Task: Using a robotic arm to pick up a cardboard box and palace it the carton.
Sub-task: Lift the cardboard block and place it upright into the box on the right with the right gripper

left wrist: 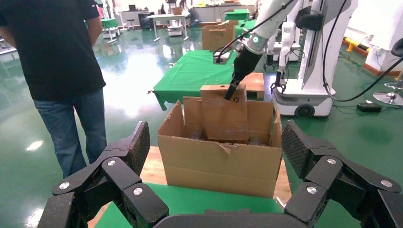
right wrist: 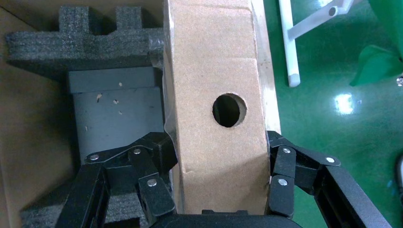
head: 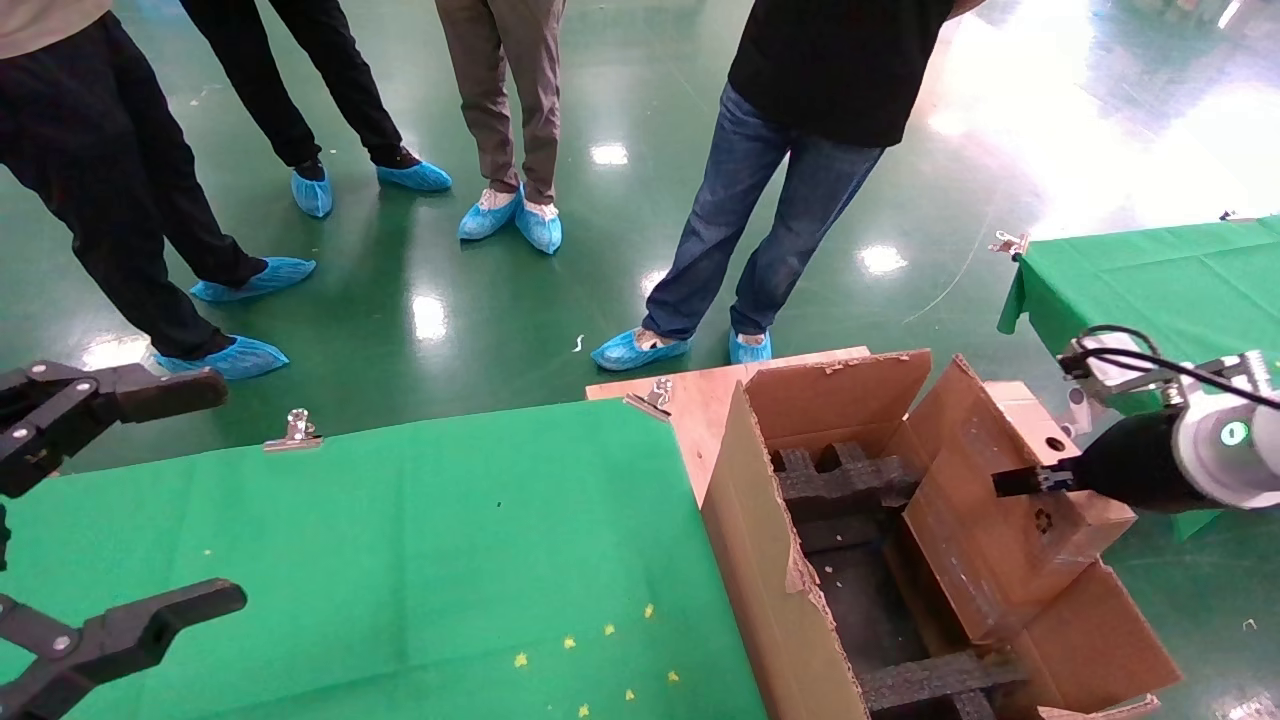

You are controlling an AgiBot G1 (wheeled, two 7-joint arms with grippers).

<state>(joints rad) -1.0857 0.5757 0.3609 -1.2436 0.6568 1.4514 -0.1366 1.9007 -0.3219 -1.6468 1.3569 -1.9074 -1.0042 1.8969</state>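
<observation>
My right gripper (right wrist: 221,190) is pinching the cardboard box (head: 1010,500), which is tilted over the carton (head: 800,600)'s far side, left gripper (head: 110,510) parked spread wide, and it looks like the box might snag on the foam inserts (head: 845,480) if I lower crooked.

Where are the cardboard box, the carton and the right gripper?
cardboard box (right wrist: 216,71): right wrist view, narrow top face above the round hole.
carton (left wrist: 221,164): left wrist view, near side wall.
right gripper (right wrist: 221,166): right wrist view, midway between the fingers shut on the cardboard box.
</observation>
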